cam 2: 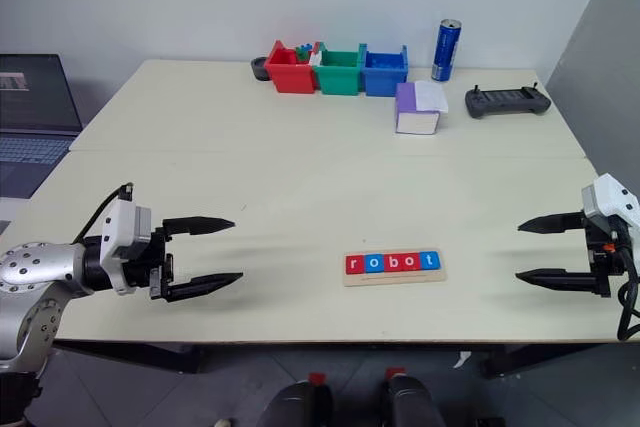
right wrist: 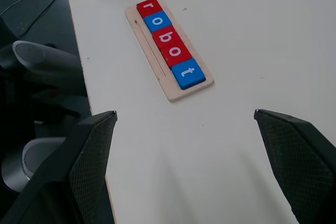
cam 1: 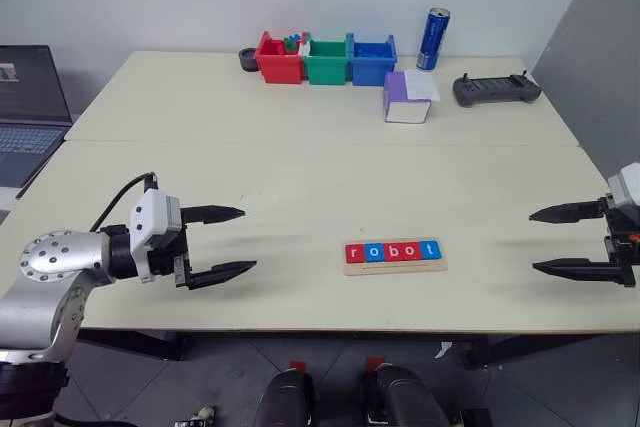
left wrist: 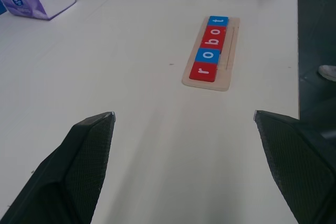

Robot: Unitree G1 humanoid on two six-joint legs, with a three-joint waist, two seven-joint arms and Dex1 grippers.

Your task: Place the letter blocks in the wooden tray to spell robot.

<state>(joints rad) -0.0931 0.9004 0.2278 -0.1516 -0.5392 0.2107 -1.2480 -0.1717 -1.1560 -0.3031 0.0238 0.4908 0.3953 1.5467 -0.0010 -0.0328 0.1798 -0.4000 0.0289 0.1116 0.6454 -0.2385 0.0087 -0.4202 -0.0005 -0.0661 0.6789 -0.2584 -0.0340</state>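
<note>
The wooden tray (cam 1: 395, 266) lies near the table's front edge, a little right of centre. Inside it the letter blocks (cam 1: 392, 251) sit side by side in a row reading r, o, b, o, t, coloured red, blue, red, red, blue. My left gripper (cam 1: 235, 241) hovers open well to the left of the tray, fingers pointing toward it, nothing between them. My right gripper (cam 1: 545, 241) hangs open far to the right, pointing back at the tray, also empty. Both wrist views show the tray (left wrist: 229, 51) (right wrist: 152, 57) ahead of open fingers.
At the back stand red (cam 1: 277, 60), green (cam 1: 327, 60) and blue bins (cam 1: 372, 60), a blue can (cam 1: 433, 39), a purple-and-white box (cam 1: 408, 98) and a dark controller (cam 1: 496, 89). A laptop (cam 1: 30, 112) sits off to the left.
</note>
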